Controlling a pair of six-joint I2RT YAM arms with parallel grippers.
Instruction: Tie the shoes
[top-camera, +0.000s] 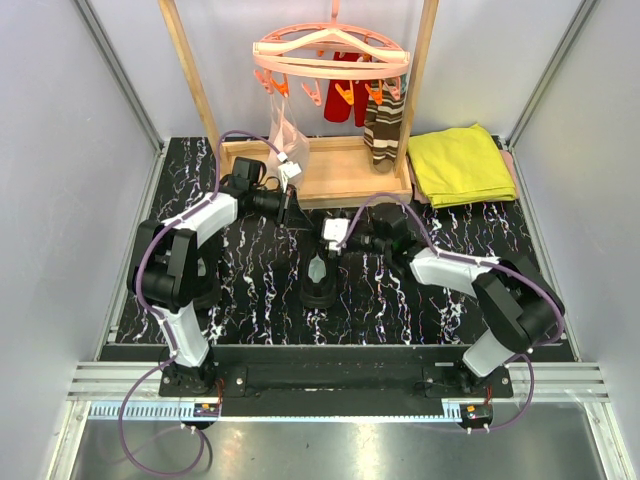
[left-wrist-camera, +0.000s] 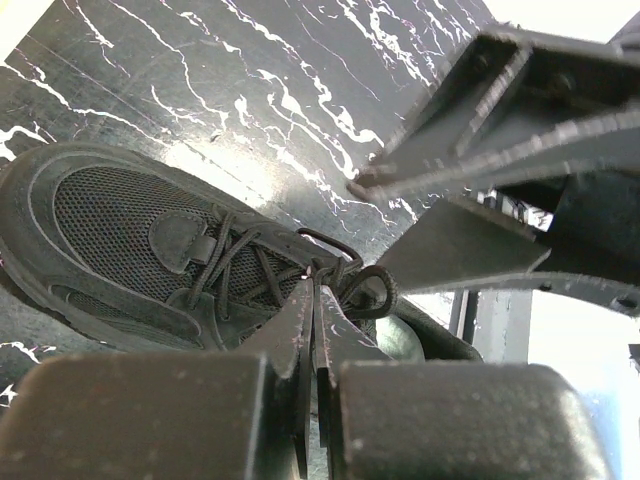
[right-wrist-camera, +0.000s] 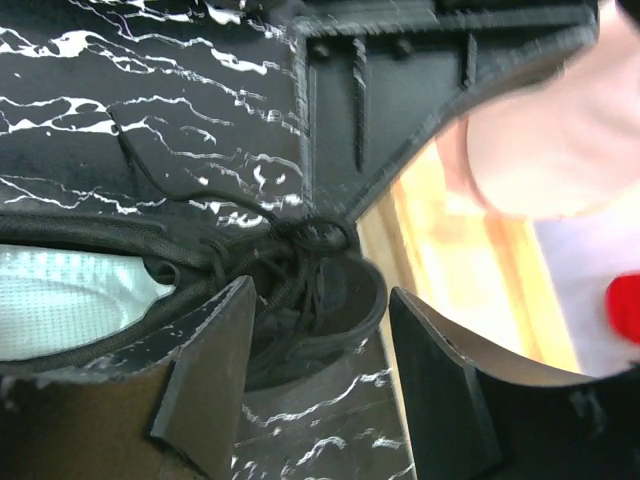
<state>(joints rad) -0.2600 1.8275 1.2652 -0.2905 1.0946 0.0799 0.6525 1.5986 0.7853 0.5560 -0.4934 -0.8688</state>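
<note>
Shoe (top-camera: 320, 282) sits mid-bench (top-camera: 250, 295). Left hand (left-wrist-camera: 316, 292) clenched at its laces (left-wrist-camera: 240, 265), probably to tension one; right hand (right-wrist-camera: 320, 300) released above the knot (right-wrist-camera: 310, 232).

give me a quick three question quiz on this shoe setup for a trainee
1. True or false: the right gripper is shut.
2. The cloth at the back right is: A red, B yellow, C blue.
3. In the left wrist view, what lies beyond the shut left gripper?
Key: 1 false, its jaws stand apart; 2 B; 3 the shoe.
</note>
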